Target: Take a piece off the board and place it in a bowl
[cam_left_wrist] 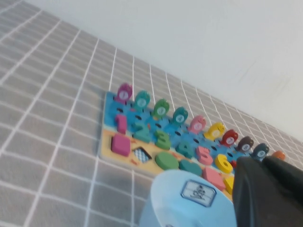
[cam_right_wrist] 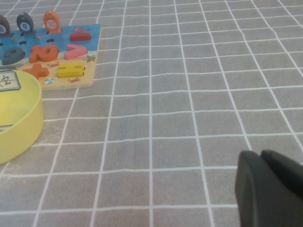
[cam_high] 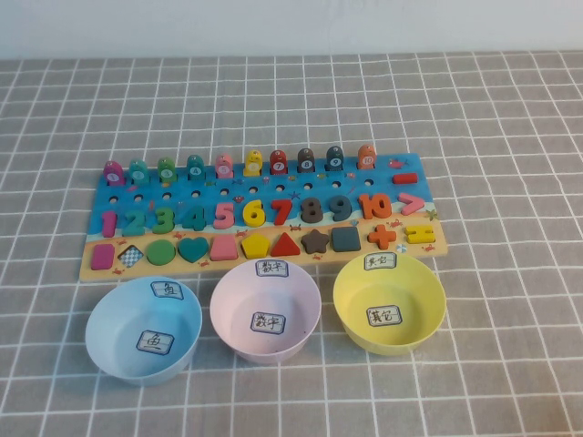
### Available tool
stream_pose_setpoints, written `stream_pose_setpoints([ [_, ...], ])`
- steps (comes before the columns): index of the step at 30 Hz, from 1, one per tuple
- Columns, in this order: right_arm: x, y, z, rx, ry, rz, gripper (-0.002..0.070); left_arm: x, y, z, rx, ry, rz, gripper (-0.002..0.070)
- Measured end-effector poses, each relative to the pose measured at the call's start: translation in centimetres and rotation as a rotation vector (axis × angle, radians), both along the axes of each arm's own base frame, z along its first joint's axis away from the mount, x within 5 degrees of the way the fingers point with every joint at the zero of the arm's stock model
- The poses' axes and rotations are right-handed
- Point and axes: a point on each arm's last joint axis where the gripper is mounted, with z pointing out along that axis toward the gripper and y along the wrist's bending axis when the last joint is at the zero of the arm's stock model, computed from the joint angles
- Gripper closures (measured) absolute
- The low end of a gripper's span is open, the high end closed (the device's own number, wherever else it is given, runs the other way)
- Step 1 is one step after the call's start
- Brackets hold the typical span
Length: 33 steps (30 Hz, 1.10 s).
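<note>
A: Grey checked cloth covers the desk, pale wall behind. Where is the piece?

B: The magenta piece (cam_high: pixel 103 256) sits in its slot at the end of the board (cam_high: pixel 428 248) on the tan strip, just beside a checkered diamond (cam_high: pixel 131 256). From the left hand (cam_left_wrist: pixel 265 189) it lies ahead and off to the outer side, past the blue bowl (cam_left_wrist: pixel 163 203).

A: And the destination?

B: The yellow bowl (cam_high: pixel 346 309) stands in front of the board's opposite end, close by the right hand (cam_right_wrist: pixel 270 189); a pink bowl (cam_high: pixel 228 319) sits between the two others.

A: Which arm is nearer?

B: The left one, I judge. The piece is a rounded square, so no long axis matters for the grasp.

A: Hand poses?

B: The left hand hangs low near the blue bowl, clenched with nothing in it. The right hand is low over bare cloth, well apart from the board; its fingers are shut on nothing. Neither shows in the high view.
</note>
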Motion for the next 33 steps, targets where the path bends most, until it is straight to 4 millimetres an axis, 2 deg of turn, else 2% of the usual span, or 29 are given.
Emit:
stream_pose_setpoints([
  [3,0.0,0.0,0.0,0.0,0.0,0.0,0.0694,0.0,-0.1,0.5,-0.051,0.062,-0.009,0.068],
  [6,0.0,0.0,0.0,0.0,0.0,0.0,0.0694,0.3,-0.3,2.0,-0.062,0.146,-0.022,0.068],
  [10,0.0,0.0,0.0,0.0,0.0,0.0,0.0694,1.2,-0.6,5.1,-0.013,0.221,-0.042,0.068],
  [15,0.0,0.0,0.0,0.0,0.0,0.0,0.0694,3.5,-1.1,8.6,0.134,0.339,-0.094,0.068],
  [20,0.0,0.0,0.0,0.0,0.0,0.0,0.0694,6.8,-1.7,11.3,0.264,0.492,-0.162,0.068],
  [24,0.0,0.0,0.0,0.0,0.0,0.0,0.0694,9.7,-2.2,12.5,0.354,0.614,-0.218,0.068],
  [33,0.0,0.0,0.0,0.0,0.0,0.0,0.0694,17.6,-3.1,11.9,0.505,0.833,-0.332,0.068],
])
